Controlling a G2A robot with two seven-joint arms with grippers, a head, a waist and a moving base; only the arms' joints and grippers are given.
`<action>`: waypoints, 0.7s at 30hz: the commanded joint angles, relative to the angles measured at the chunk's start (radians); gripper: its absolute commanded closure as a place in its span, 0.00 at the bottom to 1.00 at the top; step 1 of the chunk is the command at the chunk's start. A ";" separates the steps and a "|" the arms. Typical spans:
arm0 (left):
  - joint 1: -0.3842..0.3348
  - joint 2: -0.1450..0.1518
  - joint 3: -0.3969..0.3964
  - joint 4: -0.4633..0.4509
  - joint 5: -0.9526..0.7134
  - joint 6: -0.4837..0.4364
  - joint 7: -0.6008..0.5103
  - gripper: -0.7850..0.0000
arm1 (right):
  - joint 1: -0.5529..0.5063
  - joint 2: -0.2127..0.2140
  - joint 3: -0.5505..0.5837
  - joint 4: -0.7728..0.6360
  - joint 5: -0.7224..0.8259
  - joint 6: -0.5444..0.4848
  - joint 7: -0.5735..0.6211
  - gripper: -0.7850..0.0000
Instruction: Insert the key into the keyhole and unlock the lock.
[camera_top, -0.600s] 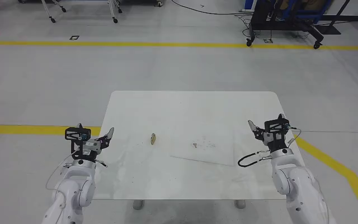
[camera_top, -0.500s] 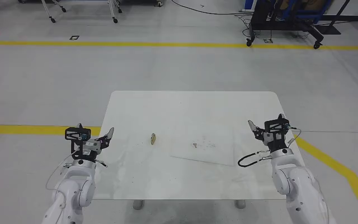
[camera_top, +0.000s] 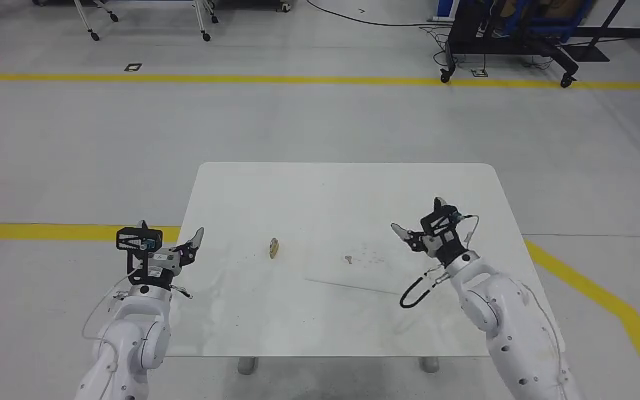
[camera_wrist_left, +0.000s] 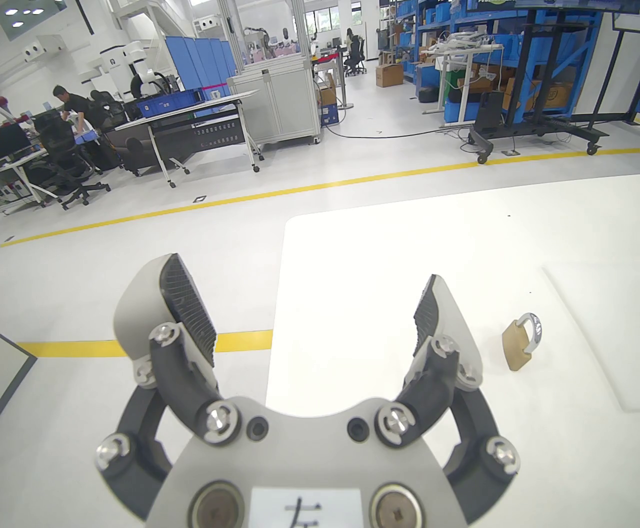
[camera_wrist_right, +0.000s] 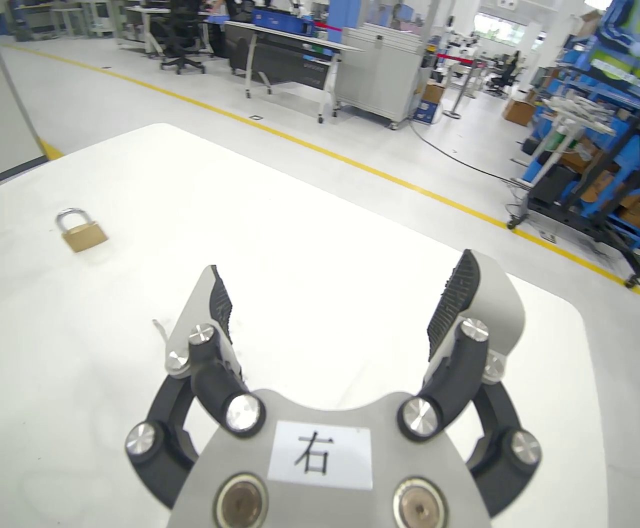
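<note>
A brass, silver-shackled padlock (camera_top: 273, 247) is seen lying on the white desk (camera_top: 340, 190). The left hand (camera_wrist_left: 302, 272) and right hand (camera_wrist_right: 340, 262) are held spread.

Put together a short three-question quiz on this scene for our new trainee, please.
1. True or false: the left pincer grips the padlock.
2. Where does the padlock lie? A) on the white table, apart from both arms; B) clamped between two fingers; C) in a person's hand.
3. Fill in: the right pincer, like the left pincer, stands ____ and holds nothing.

Key: 1 false; 2 A; 3 open.
</note>
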 joint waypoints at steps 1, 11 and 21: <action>0.000 0.000 0.000 0.000 0.000 0.000 0.000 0.00 | 0.040 -0.003 -0.044 0.046 0.021 -0.092 0.005 0.00; 0.000 0.000 0.000 0.000 0.000 0.000 0.000 0.00 | 0.177 0.001 -0.158 0.212 -0.099 -0.405 -0.100 0.00; 0.000 0.000 0.000 0.000 0.000 0.000 0.000 0.00 | 0.291 0.010 -0.236 0.296 -0.303 -0.514 -0.070 0.33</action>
